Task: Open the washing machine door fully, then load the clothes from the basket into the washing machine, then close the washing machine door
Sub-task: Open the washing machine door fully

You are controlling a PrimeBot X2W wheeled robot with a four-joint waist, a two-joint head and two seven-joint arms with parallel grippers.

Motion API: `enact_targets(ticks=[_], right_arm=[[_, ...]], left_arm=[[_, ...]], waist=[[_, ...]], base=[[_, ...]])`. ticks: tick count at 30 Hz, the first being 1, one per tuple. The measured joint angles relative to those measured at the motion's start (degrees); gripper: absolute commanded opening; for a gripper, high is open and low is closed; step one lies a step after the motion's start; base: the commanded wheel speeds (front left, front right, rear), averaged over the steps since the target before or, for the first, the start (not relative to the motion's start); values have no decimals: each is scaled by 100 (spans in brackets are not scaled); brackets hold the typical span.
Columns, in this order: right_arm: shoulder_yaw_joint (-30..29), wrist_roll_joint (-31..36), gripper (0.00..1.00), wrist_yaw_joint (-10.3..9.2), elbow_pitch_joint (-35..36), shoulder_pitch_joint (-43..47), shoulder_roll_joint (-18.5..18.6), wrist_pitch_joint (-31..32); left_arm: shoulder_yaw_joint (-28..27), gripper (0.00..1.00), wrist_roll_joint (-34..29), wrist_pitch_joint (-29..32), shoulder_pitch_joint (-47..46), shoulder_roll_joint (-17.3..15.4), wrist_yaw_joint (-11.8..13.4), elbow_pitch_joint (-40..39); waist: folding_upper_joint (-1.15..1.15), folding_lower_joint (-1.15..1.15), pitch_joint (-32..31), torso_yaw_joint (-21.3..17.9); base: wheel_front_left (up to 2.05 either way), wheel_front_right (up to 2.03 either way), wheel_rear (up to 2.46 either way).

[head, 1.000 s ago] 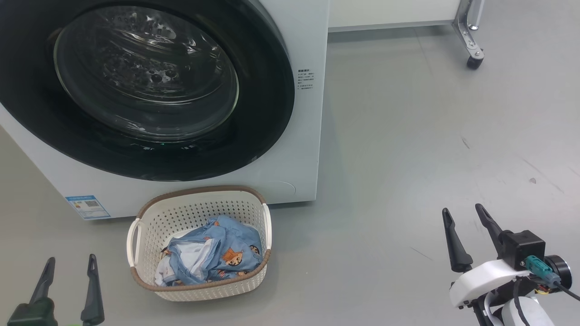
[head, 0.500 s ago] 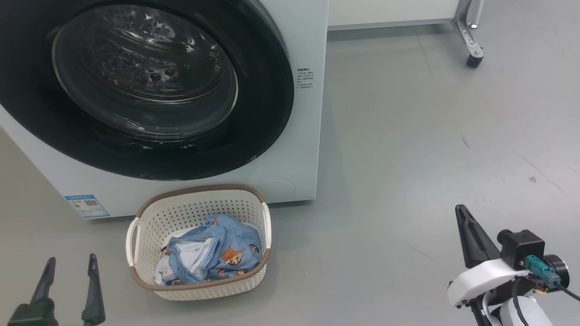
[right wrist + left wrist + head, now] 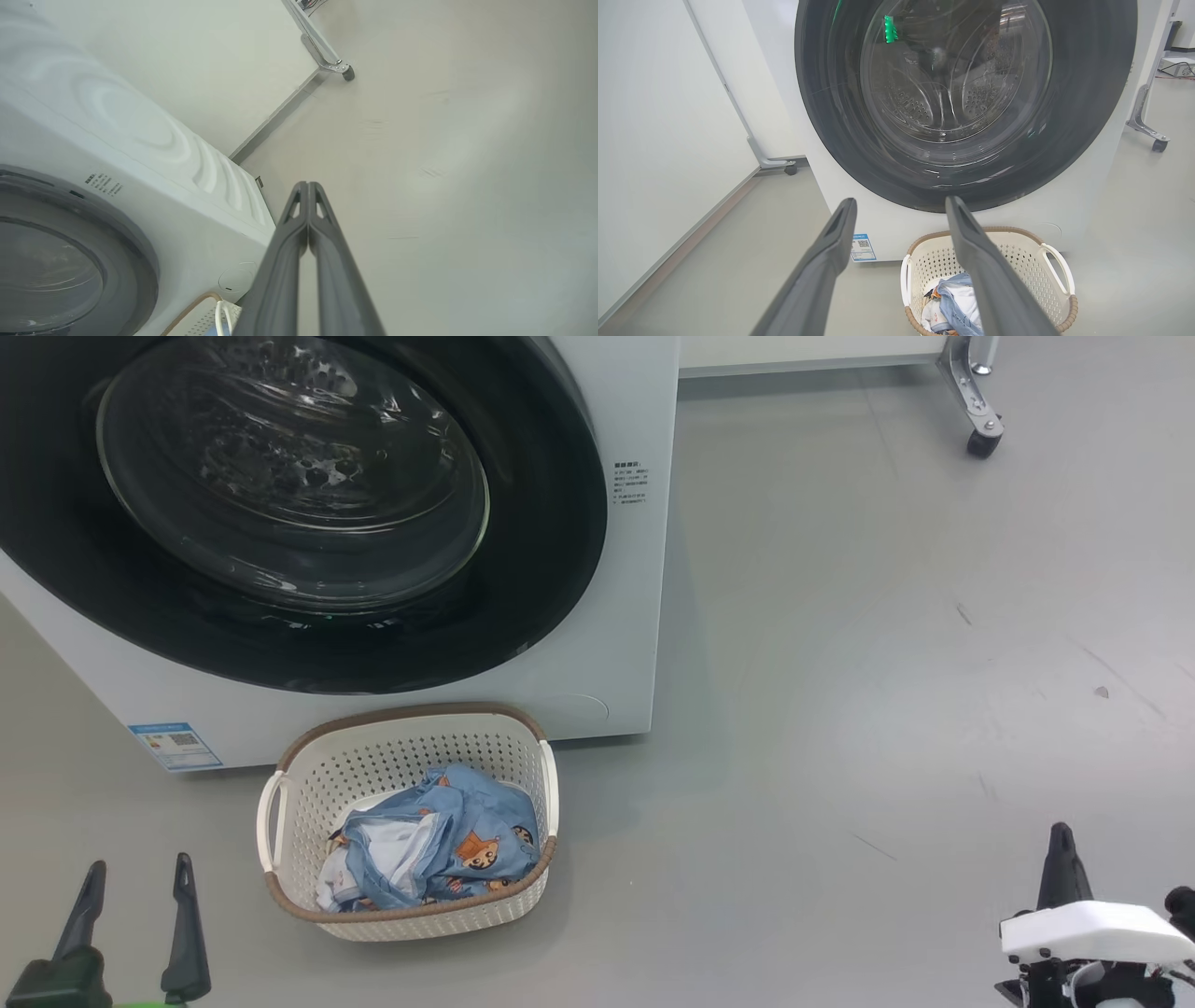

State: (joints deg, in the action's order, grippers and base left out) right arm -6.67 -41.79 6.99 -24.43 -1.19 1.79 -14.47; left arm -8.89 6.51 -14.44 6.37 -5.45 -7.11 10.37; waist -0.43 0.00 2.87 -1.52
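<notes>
The left pincer (image 3: 139, 863) stands wide with nothing between its fingers, well above the grey floor (image 3: 887, 663), in front of the machine and to the left of the basket (image 3: 420, 922). The right pincer (image 3: 307, 184) has its two fingers pressed together and holds nothing; it hangs over the floor well to the right of the basket. The clothes (image 3: 439, 849) lie bundled inside the basket, which sits on the floor just in front of the washing machine (image 3: 644, 616), below its round door (image 3: 541, 569). The door sits shut against the machine's front.
</notes>
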Motion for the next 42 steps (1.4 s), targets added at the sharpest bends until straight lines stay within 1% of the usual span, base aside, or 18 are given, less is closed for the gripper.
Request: enact_targets(ticks=[3, 5, 7, 10, 17, 18, 21, 24, 30, 34, 41, 42], right_arm=[[289, -993, 0, 0, -120, -29, 21, 25], [420, -1541, 0, 0, -65, -136, 8, 253], [419, -2079, 0, 0, 60, -287, 12, 532], [286, -2896, 0, 0, 269, -566, 18, 901], [-170, -4788, 0, 0, 602, -1115, 44, 1451], [-232, -4916, 0, 0, 628, -1149, 41, 1532], [-432, -5047, 0, 0, 682, -1271, 52, 1783], [-382, -5067, 0, 0, 670, -1443, 111, 2129], [-193, -5070, 0, 0, 719, -2065, 468, 2659], [-90, -5075, 0, 0, 891, -2646, 563, 2885], [120, -5044, 0, 0, 1023, -3546, 717, 3143], [120, -5044, 0, 0, 1023, -3546, 717, 3143]], left_arm=[[-2, 100, -1, 0, -14, -3, 0, -60], [0, 100, -1, 0, -37, -4, -1, -109], [-1, 100, -1, 0, -56, -9, -1, -153], [-48, 100, 14, 0, -57, -36, -1, -193], [-49, 100, 97, 0, -72, -102, -18, -390], [-52, 100, 136, 0, -83, -110, -18, -403], [-48, 100, 180, 0, -122, -181, -18, -452], [-47, 100, 219, 0, -197, -300, -18, -538], [-205, 100, 304, 0, -346, -515, -18, -662], [-350, 100, 374, 0, -394, -632, -18, -739], [-434, 100, 519, -1, -411, -655, -18, -864], [-434, 100, 519, -1, -411, -655, -18, -864]], waist=[[0, 0, 78, 13], [0, 0, 137, 27], [0, 0, 205, 43], [0, 0, 325, 60], [0, 0, 717, 65], [0, 0, 784, 65], [0, 0, 996, 65], [0, 0, 1219, 69], [0, 0, 1685, 77], [0, 0, 1980, 78], [0, 1, 2442, 71], [0, 1, 2442, 71]], base=[[0, 0, 0], [0, 0, 0], [0, 0, 0], [0, 0, 0], [0, 0, 0], [0, 0, 0], [0, 0, 0], [0, 0, 0], [0, 0, 0], [0, 0, 0], [0, 0, 0], [0, 0, 0]])
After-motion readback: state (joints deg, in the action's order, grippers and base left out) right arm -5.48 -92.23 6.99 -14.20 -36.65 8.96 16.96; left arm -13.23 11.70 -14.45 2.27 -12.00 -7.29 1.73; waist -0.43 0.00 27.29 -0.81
